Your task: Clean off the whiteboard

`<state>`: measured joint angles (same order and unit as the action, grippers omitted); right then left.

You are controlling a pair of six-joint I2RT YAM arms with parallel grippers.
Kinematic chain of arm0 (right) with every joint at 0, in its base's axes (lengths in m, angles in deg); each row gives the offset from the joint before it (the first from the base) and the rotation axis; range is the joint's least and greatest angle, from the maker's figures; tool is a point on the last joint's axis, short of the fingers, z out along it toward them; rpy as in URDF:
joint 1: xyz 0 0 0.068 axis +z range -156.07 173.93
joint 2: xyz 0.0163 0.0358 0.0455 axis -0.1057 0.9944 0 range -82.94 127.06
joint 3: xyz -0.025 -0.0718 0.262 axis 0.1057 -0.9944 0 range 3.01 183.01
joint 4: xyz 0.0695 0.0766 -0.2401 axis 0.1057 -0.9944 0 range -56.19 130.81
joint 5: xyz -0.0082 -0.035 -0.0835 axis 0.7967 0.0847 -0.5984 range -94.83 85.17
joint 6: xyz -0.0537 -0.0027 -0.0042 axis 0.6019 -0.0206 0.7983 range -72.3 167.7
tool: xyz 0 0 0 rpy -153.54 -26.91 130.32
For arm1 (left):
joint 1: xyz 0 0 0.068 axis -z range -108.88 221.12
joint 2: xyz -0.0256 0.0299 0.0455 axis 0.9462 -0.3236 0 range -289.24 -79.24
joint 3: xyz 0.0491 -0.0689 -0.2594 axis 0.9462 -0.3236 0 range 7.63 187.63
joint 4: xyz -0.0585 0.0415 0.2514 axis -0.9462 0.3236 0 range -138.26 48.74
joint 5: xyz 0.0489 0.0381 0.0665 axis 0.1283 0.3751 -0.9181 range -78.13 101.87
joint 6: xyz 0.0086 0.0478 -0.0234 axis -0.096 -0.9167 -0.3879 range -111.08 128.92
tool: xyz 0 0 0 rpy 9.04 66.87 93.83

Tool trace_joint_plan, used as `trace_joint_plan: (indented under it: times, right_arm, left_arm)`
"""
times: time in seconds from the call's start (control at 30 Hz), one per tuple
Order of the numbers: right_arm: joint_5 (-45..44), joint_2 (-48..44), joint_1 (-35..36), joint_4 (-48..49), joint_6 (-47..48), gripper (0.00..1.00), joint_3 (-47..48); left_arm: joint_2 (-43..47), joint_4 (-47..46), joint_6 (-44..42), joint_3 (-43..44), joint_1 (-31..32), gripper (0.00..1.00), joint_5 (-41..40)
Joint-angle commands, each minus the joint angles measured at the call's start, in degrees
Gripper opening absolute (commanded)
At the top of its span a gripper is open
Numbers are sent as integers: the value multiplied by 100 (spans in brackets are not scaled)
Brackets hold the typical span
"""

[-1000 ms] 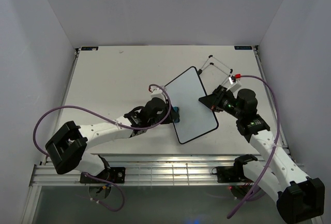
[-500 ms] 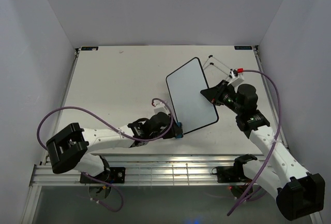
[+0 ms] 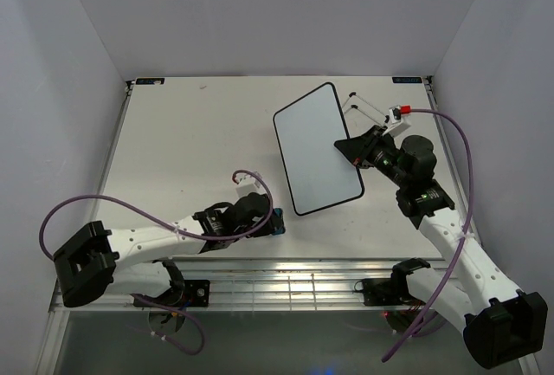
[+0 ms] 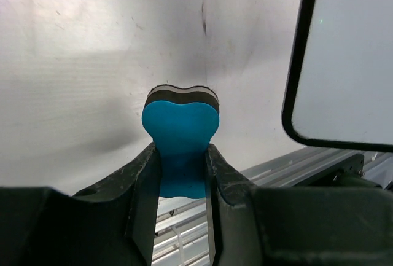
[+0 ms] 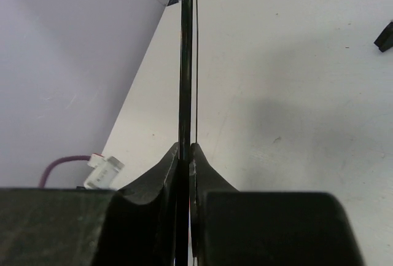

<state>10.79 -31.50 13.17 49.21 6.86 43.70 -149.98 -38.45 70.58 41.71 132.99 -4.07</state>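
The whiteboard (image 3: 317,148) is white and blank with a thin black frame, held tilted above the table. My right gripper (image 3: 352,149) is shut on its right edge; in the right wrist view the board shows edge-on (image 5: 185,57) between the closed fingers. My left gripper (image 3: 275,222) is shut on a blue eraser (image 4: 180,132) with a dark felt face, near the table's front edge, below and left of the board. The board's lower corner shows in the left wrist view (image 4: 344,63). The eraser is apart from the board.
A light wire stand (image 3: 367,112) with black tips sits behind the board at the back right. The table's front edge and aluminium rails (image 3: 294,284) lie just below my left gripper. Purple cables loop beside both arms.
My right gripper lifted and swung the board toward the back. My left gripper drew back toward the front left with the eraser, away from the board.
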Motion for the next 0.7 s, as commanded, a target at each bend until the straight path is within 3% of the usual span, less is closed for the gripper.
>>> trace_joint_plan:
  times: [0.0,0.27,0.47,0.57,0.63,0.67]
  right_arm:
    - [-23,-161,0,224,479,8,299]
    - [-164,-12,-44,-1058,1938,8,1036]
    - [-155,654,-61,-2877,3377,8,2652]
    - [-216,1086,-70,-3757,3863,8,3514]
    - [-261,1192,-88,-3986,4214,8,3857]
    - [-278,1271,-96,-4030,4338,8,3955]
  left_arm:
    - [341,382,-85,-69,-323,0,-295]
    - [-26,874,-585,159,-948,0,-286]
    - [-528,1085,-1024,432,-1352,1,-234]
    - [-800,1252,-1139,730,-1388,25,-260]
    - [-897,1383,-1201,941,-1379,52,-260]
    - [-889,1401,-1227,994,-1388,57,-243]
